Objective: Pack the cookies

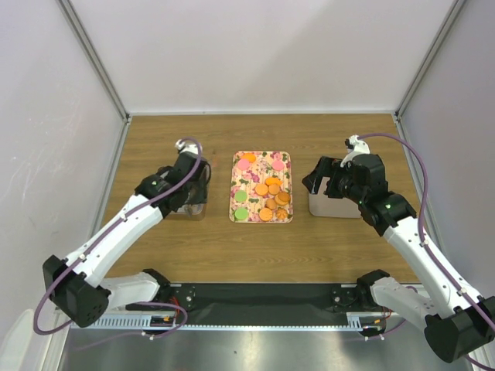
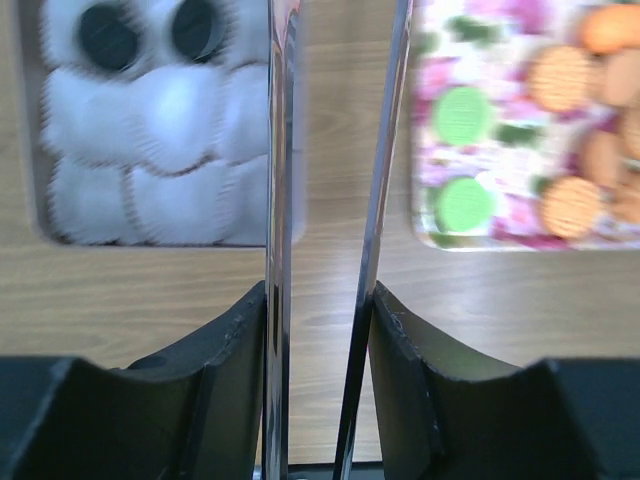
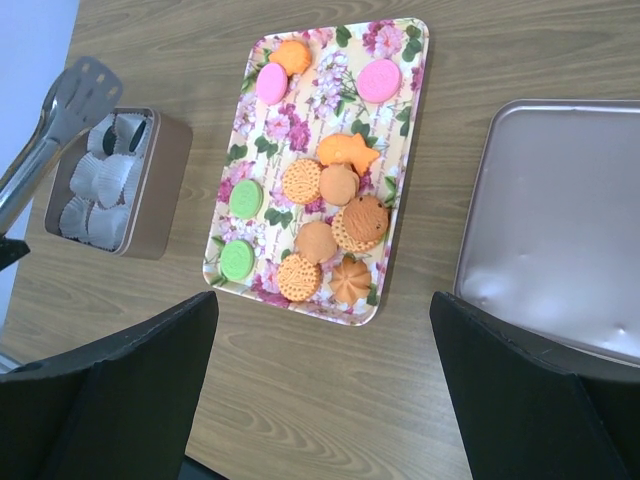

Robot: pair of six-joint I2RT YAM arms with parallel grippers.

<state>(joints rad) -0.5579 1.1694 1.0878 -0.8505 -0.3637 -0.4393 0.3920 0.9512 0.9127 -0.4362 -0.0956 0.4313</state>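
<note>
The cookies lie on the floral tray (image 1: 287, 159): several orange ones (image 3: 300, 180), two pink (image 3: 380, 80) and two green (image 3: 245, 198). Two black cookies (image 2: 108, 37) sit in white paper cups in the tin (image 3: 165, 175) left of the tray. My left gripper (image 1: 192, 189) hovers over the tin, shut on metal tongs (image 2: 280, 160); the tongs' flat tip shows in the right wrist view (image 3: 85, 80) and holds nothing. My right gripper (image 1: 329, 182) is wide open and empty above the bare wood between the tray and the lid (image 3: 560, 220).
The grey lid (image 1: 334, 205) lies upside down right of the tray, partly under my right gripper. The tin (image 1: 189, 207) holds several empty white paper cups (image 2: 180, 120). White walls close in the table at the back and sides.
</note>
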